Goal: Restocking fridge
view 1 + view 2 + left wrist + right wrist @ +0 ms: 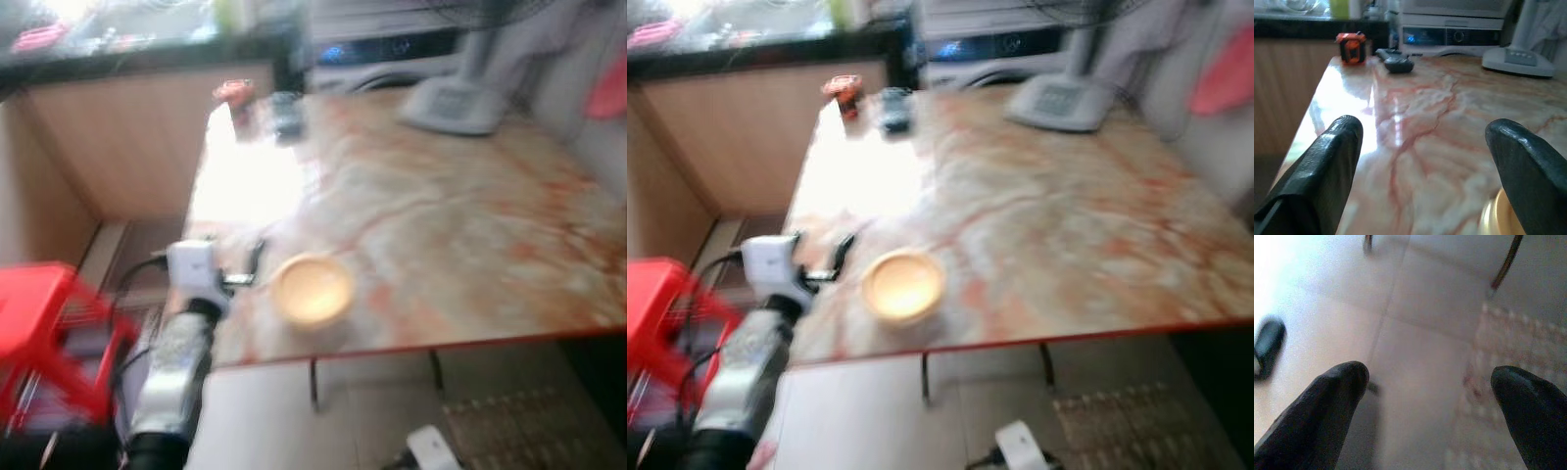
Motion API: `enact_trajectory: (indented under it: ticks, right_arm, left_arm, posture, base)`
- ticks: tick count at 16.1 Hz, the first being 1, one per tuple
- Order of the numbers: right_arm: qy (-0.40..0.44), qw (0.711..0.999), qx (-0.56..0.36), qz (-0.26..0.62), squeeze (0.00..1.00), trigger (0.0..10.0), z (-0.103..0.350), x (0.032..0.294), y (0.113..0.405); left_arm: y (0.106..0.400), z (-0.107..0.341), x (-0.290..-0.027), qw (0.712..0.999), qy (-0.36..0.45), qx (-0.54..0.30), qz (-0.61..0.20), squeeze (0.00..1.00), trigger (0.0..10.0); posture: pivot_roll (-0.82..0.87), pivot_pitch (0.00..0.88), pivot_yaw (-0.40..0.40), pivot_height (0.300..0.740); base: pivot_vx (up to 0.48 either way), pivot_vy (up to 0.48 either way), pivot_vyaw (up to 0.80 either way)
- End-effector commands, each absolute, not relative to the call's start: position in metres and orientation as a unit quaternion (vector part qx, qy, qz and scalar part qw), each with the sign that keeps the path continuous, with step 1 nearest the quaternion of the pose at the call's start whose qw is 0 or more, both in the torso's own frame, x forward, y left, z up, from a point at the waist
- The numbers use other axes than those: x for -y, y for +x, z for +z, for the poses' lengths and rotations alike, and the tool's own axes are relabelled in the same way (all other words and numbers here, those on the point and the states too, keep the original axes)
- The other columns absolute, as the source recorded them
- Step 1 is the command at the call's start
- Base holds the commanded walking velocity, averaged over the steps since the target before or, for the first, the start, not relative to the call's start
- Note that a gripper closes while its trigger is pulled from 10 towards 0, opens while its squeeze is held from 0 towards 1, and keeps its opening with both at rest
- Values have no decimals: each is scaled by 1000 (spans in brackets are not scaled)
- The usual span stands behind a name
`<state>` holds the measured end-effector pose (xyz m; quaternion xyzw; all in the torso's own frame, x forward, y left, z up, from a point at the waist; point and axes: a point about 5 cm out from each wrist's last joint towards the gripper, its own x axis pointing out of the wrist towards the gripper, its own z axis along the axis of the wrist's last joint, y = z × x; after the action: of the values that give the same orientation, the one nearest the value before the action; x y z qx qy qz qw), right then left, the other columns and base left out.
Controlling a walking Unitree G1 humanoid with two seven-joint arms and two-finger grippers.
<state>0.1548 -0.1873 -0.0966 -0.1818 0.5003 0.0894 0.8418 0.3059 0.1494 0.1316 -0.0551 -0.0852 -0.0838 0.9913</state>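
Left wrist view had the left tool point(1420, 181) spread wide and empty over the marble counter point(460, 225), beside a yellow bowl point(312, 290). Right tool point(1427, 416) hung open above floor. No fridge appeared; restocking seemed barely begun.

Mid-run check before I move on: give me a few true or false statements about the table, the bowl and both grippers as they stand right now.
1. The left gripper is open over the marble table. True.
2. A yellow bowl sits near the table's front edge. True.
3. The left gripper is clamped on the bowl. False: its fingers are spread with nothing between them, the bowl beside one finger.
4. The right gripper is above the table. False: it points at the tiled floor, fingers apart.
5. An orange object stands at the table's far corner. True.
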Motion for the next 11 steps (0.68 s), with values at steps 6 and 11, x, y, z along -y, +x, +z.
enact_trajectory:
  ticks: [6, 11]
  right_arm:
    - [-186, 833, -515, 80, 0, 10000, -99, 196, 146]
    - [-185, 834, -513, 80, 0, 10000, -99, 196, 147]
  left_arm:
    - [298, 131, -128, 986, -61, 86, -131, 0, 10000]
    - [297, 105, -131, 975, -188, 0, -122, 0, 10000]
  posture:
    - [-11, 0, 63, 740]
    - [-5, 0, 60, 740]
  base:
    - [0, 0, 0]
    - [0, 0, 0]
